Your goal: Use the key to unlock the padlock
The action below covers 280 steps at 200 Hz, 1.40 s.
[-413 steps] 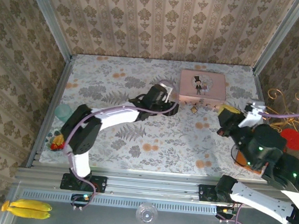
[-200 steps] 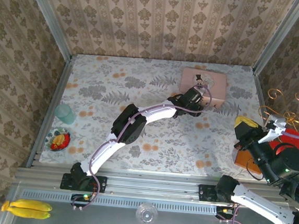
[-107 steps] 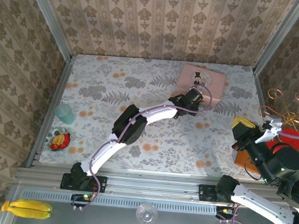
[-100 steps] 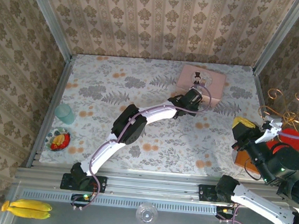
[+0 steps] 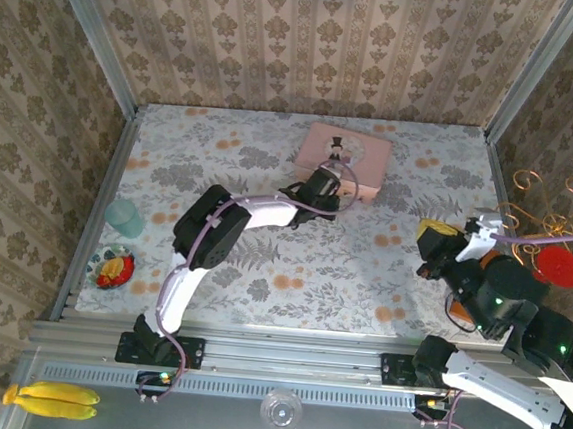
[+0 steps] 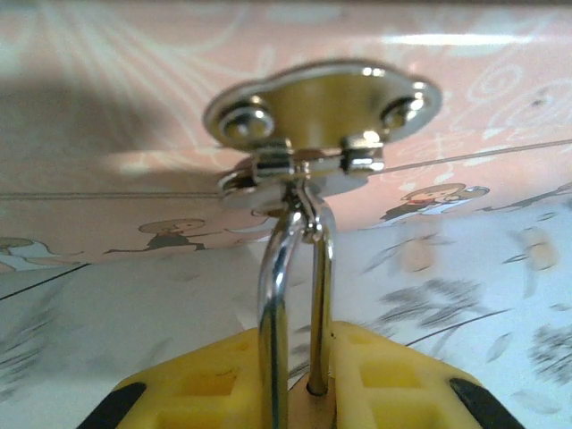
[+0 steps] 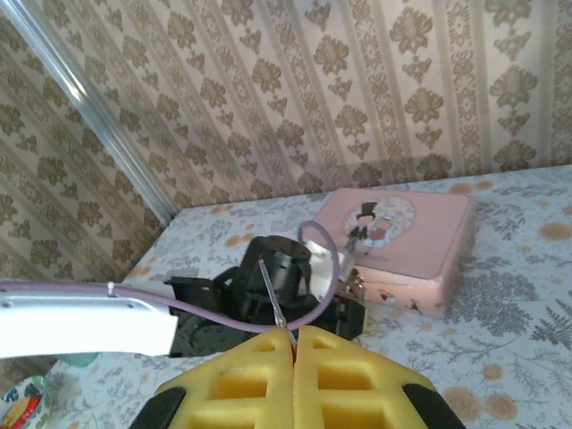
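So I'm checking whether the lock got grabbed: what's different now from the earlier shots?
The left hand reached the pink tin, closed on the padlock and dragged the tin leftward, turning it. The right hand, pinching the key, pulled back right, then came left again. The cup and fruit plate on the left stayed put.

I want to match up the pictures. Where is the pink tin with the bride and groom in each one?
Top external: the pink tin sits in the upper middle, turned at an angle.
Left wrist: the pink tin spans the top, very close, its latch in the middle.
Right wrist: the pink tin is right of centre.
Shared landmark: the left gripper at the tin's latch side.
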Available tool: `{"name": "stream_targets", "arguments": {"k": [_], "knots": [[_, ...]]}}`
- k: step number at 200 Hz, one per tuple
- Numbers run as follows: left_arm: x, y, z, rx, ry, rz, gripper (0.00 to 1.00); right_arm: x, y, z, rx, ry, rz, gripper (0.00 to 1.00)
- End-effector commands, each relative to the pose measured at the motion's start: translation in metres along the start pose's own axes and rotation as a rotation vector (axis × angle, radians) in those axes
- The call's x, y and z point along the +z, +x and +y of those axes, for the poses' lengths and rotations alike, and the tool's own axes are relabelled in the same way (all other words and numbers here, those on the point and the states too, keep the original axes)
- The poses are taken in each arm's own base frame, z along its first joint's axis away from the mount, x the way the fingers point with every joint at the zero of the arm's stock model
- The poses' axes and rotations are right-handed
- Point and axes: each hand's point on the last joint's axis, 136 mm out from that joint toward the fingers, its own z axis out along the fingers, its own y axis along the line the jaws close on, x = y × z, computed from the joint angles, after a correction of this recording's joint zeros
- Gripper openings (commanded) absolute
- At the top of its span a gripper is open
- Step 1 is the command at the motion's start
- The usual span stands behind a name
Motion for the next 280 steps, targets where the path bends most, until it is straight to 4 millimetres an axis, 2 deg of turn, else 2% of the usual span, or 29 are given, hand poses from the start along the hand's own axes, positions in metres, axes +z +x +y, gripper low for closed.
{"name": "stream_targets", "arguments": {"k": [1, 50, 91, 143, 194, 234, 255, 280], "knots": [[-0.023, -0.01, 0.048, -0.081, -0.1, -0.06, 0.1, 0.01, 0.001, 0.016, 0.047, -0.047, 0.009, 0.0], [-0.069, 0.014, 0.097, -0.16, -0.148, -0.095, 0.1, 0.038, 0.023, 0.043, 0.069, -0.09, 0.106, 0.0], [-0.108, 0.037, 0.108, -0.2, -0.15, -0.106, 0.1, 0.06, 0.041, 0.062, 0.089, -0.116, 0.176, 0.0], [-0.141, 0.074, 0.103, -0.262, -0.131, -0.101, 0.1, 0.085, 0.076, 0.084, 0.114, -0.144, 0.298, 0.0], [-0.146, 0.094, 0.085, -0.337, -0.059, -0.096, 0.15, 0.102, 0.12, 0.093, 0.151, -0.123, 0.426, 0.0], [-0.147, 0.109, 0.082, -0.408, -0.021, -0.087, 0.3, 0.108, 0.145, 0.092, 0.197, -0.096, 0.483, 0.0], [-0.154, 0.114, 0.08, -0.419, -0.021, -0.094, 0.38, 0.109, 0.154, 0.087, 0.227, -0.065, 0.498, 0.0], [-0.164, 0.116, 0.081, -0.409, -0.039, -0.105, 0.44, 0.109, 0.163, 0.082, 0.227, -0.042, 0.518, 0.0]]}}
